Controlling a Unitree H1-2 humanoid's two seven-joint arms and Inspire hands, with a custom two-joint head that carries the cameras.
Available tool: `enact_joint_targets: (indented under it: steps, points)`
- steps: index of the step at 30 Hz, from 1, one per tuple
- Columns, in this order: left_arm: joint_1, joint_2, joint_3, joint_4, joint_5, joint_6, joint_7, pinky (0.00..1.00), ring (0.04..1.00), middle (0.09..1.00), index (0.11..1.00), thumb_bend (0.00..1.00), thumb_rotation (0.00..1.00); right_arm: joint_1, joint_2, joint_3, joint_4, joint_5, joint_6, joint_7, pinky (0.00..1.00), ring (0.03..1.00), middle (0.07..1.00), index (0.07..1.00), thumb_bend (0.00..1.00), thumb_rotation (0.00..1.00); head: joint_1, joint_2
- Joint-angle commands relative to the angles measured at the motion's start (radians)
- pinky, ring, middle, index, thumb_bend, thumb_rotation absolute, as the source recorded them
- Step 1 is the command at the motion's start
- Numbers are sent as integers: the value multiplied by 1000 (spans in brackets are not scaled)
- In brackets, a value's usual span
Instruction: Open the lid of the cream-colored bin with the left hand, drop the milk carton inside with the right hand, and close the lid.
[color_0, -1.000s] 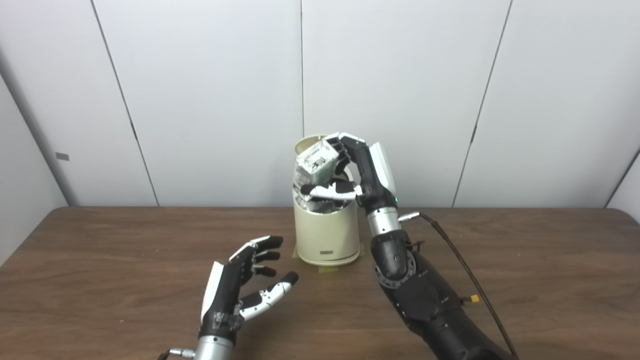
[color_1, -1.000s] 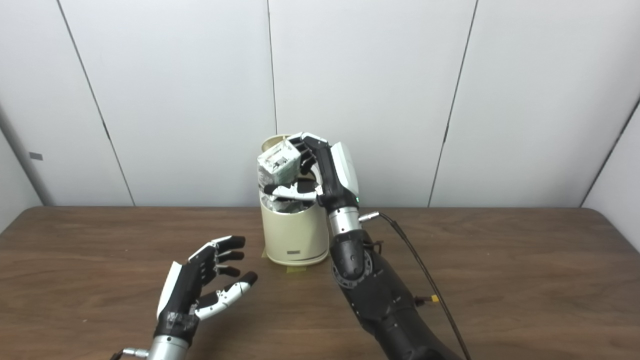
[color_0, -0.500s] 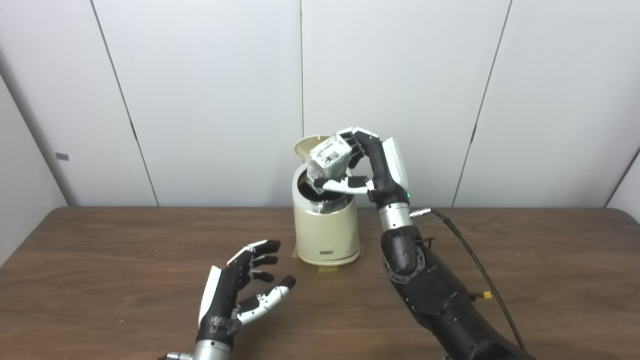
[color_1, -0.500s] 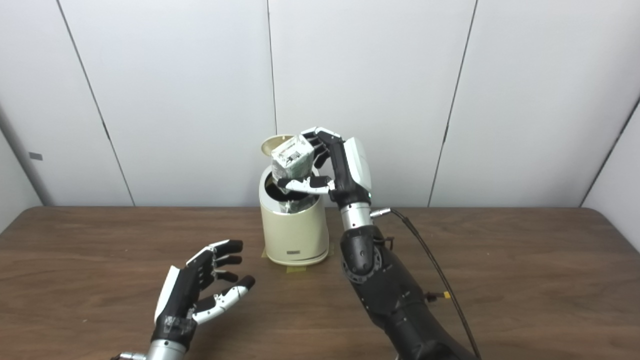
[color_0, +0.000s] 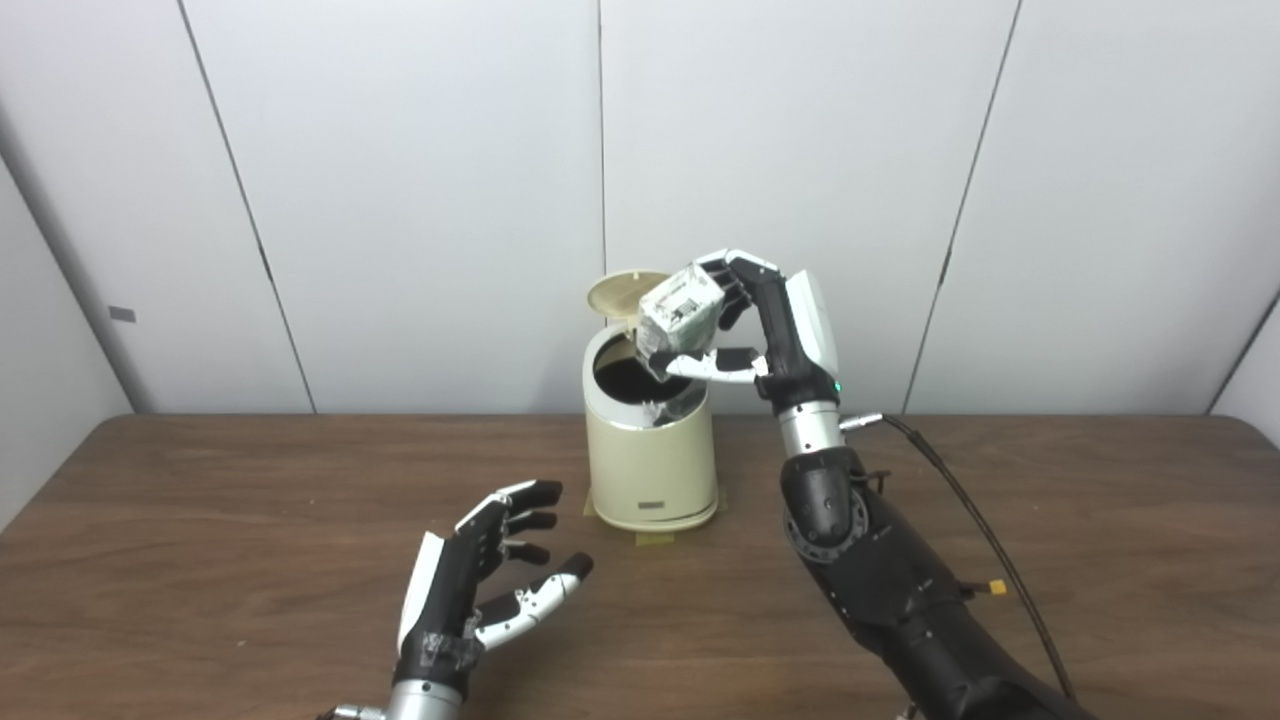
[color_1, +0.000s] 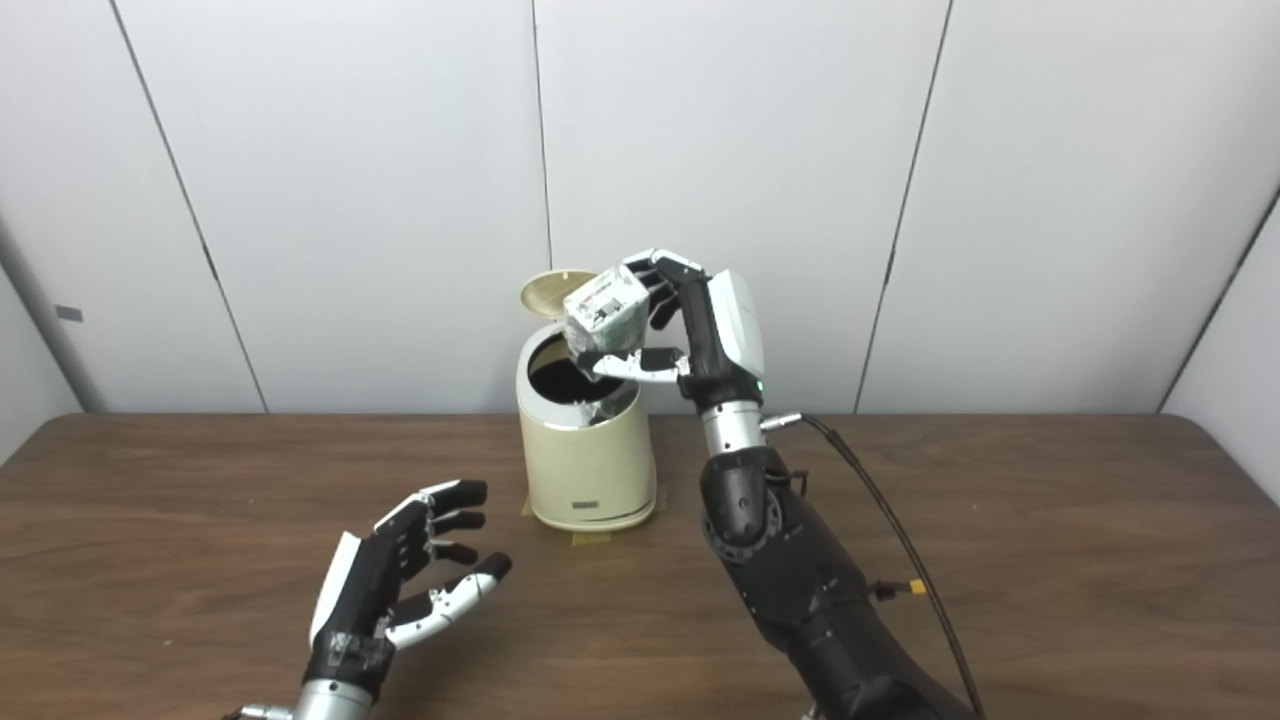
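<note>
The cream-colored bin (color_0: 650, 465) stands on the table with its round lid (color_0: 626, 291) tipped up behind the dark opening. My right hand (color_0: 760, 330) is shut on the white milk carton (color_0: 682, 318), holding it tilted above the right part of the bin's opening. In the right eye view the milk carton (color_1: 605, 310) hangs the same way over the bin (color_1: 585, 465). My left hand (color_0: 480, 580) hovers open above the table, in front and to the left of the bin, holding nothing.
The brown wooden table (color_0: 200, 520) runs wide on both sides of the bin. A strip of tape (color_0: 655, 540) sits at the bin's base. A black cable (color_0: 960, 490) trails from my right forearm. White wall panels stand close behind.
My right hand has carried the carton up and to the right, from over the middle of the opening to above its right part. The left hand has barely moved.
</note>
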Motion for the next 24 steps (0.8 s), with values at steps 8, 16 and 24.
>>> enact_joint_targets:
  steps: [8, 16, 24]
  points:
    - [-25, 2, -3, -47, -2, -10, -4, 603, 740, 781, 743, 616, 121, -43, -16, 5, -59, -32, 50, 135, 348, 425, 529, 503, 517, 0, 0, 0]
    - [-26, 0, -5, -51, -1, -7, -4, 601, 735, 778, 741, 612, 109, -31, -14, -13, -70, -31, 73, 169, 364, 488, 644, 493, 523, 129, 3, 5]
    - [-27, 2, -6, -51, 9, -10, 0, 602, 735, 773, 735, 618, 124, -23, -14, -16, -86, -32, 88, 200, 360, 495, 661, 493, 524, 133, 3, 6]
